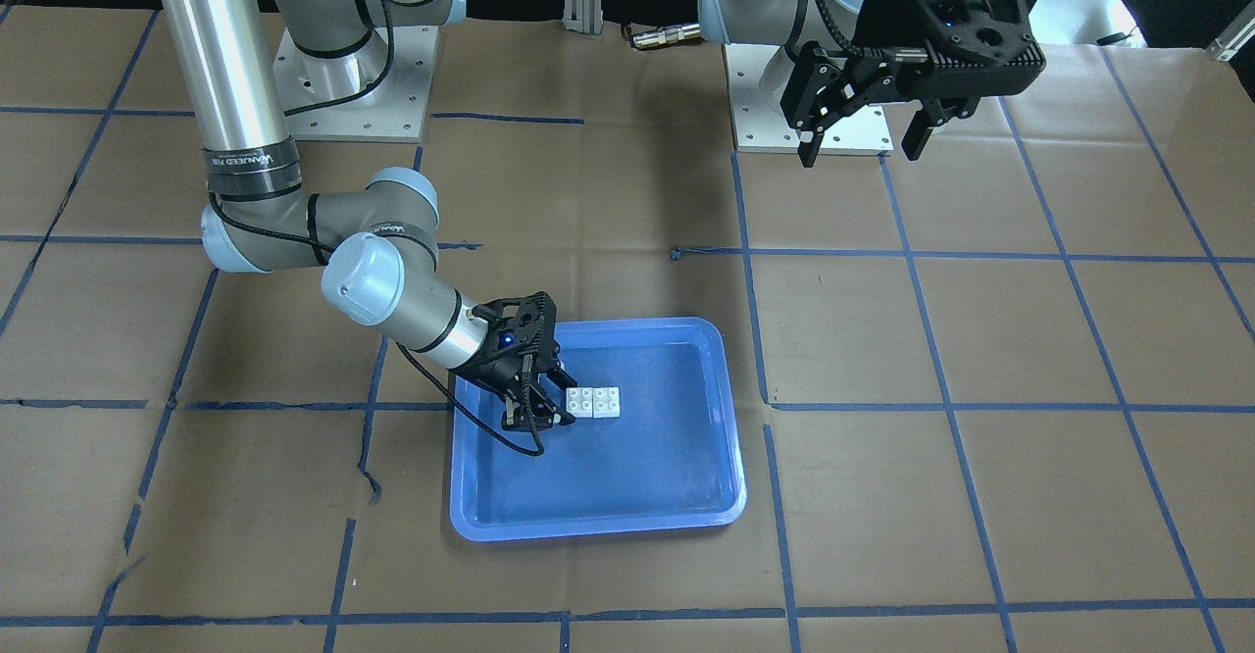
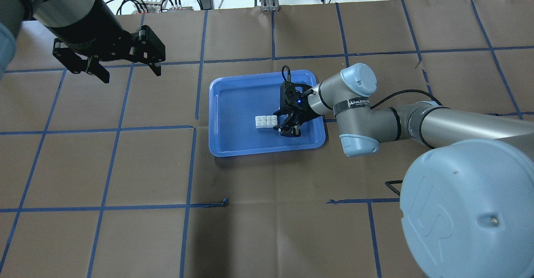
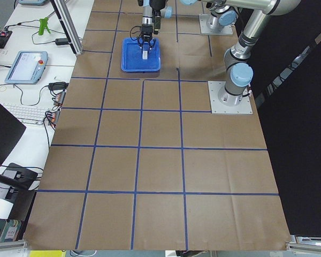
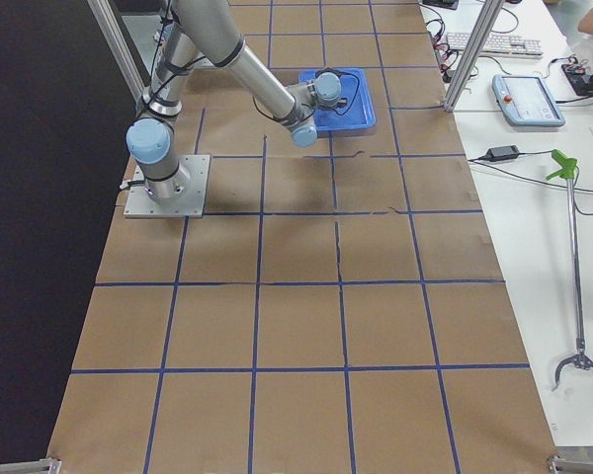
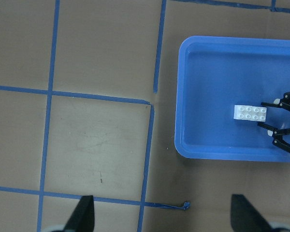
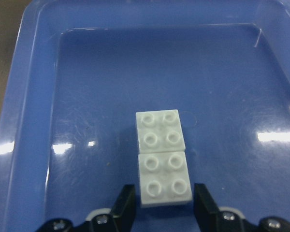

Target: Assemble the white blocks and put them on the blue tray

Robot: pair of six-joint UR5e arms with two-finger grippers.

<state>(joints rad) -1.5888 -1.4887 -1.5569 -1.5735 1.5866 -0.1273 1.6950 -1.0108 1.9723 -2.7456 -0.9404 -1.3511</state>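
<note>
Two white blocks (image 6: 163, 154) rest end to end on the blue tray (image 6: 29, 96); right claw (image 6: 163, 193), spread at one end, apparently frees them; left claw (image 2: 130, 74) waits spread.

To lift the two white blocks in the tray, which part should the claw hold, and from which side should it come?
Hold the nearer block of the white blocks by its two flat side walls, coming from the end where the right claw is open. The row lies flat on the blue tray, studs up, sides free.
</note>
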